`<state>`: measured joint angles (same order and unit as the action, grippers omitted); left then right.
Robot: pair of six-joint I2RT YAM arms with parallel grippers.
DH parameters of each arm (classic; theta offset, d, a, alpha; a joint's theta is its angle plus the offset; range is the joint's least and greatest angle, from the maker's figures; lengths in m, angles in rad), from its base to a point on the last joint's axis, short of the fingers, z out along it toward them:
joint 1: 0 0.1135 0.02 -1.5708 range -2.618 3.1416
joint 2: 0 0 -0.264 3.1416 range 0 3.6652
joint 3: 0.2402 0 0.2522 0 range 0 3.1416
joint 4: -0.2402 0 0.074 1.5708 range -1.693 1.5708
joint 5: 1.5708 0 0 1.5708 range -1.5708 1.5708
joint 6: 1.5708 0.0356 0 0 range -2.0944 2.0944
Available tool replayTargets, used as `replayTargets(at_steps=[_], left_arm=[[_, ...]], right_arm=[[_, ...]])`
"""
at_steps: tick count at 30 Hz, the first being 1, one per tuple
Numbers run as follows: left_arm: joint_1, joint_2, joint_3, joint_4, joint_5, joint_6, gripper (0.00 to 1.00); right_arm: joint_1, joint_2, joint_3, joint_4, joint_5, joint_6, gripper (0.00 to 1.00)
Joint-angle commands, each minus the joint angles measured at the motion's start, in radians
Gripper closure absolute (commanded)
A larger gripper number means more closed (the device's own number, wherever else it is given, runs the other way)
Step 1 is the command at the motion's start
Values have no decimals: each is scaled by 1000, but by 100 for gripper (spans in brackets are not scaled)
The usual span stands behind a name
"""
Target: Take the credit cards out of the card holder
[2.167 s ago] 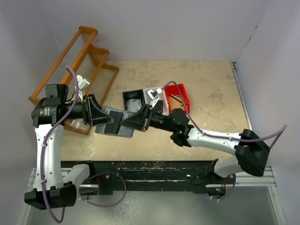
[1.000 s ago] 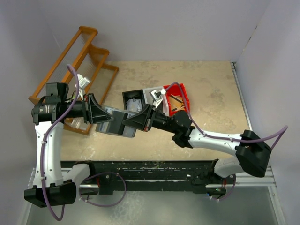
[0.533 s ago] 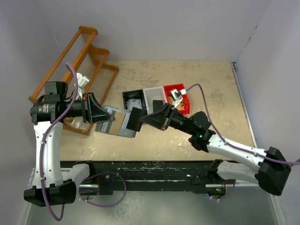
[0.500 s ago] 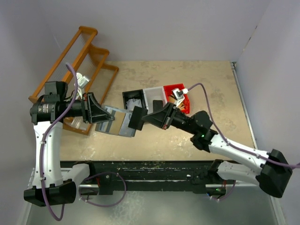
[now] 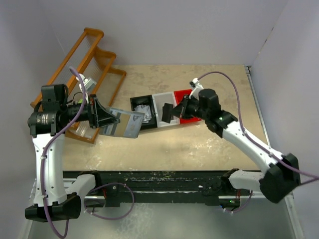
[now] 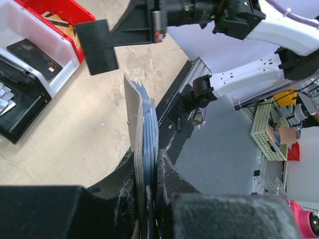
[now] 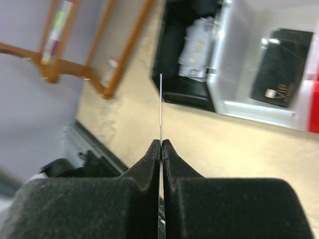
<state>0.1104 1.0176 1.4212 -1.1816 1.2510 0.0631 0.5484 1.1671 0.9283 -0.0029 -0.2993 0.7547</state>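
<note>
Slate-grey hinged card holder (image 5: pixel 125 123) clamped in my left tool (image 6: pixel 149 167), right tool (image 7: pixel 161 145) pinching one thin dark card (image 6: pixel 97 47): I'd judge dropping it into the white bin (image 5: pixel 163 95) comes next.

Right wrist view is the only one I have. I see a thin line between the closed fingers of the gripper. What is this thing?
Observer: The right gripper pinches a black card; the left wrist view shows its flat face.
Operator: Thank you. Where is the card holder? I do not find it.
Observer: The left gripper clamps the card holder, to the left of the black bin in the top view.
Operator: Are there cards inside it?
Observer: Yes. The left wrist view shows the edges of several cards stacked in the open holder.
</note>
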Motion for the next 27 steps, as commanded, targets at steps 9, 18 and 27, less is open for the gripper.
replayTargets(at_steps=[9,18,27], left_arm=[[-3,-22,45,29,103,-29,95],[-3,-30,43,54,187,-88,95],[-3,-63,23,162,238,-203,95]], right_arm=[[-2,430,367,-246,232,-238,100],[-3,662,505,-274,299,-300,100],[-2,710,502,-233,312,-315,100]])
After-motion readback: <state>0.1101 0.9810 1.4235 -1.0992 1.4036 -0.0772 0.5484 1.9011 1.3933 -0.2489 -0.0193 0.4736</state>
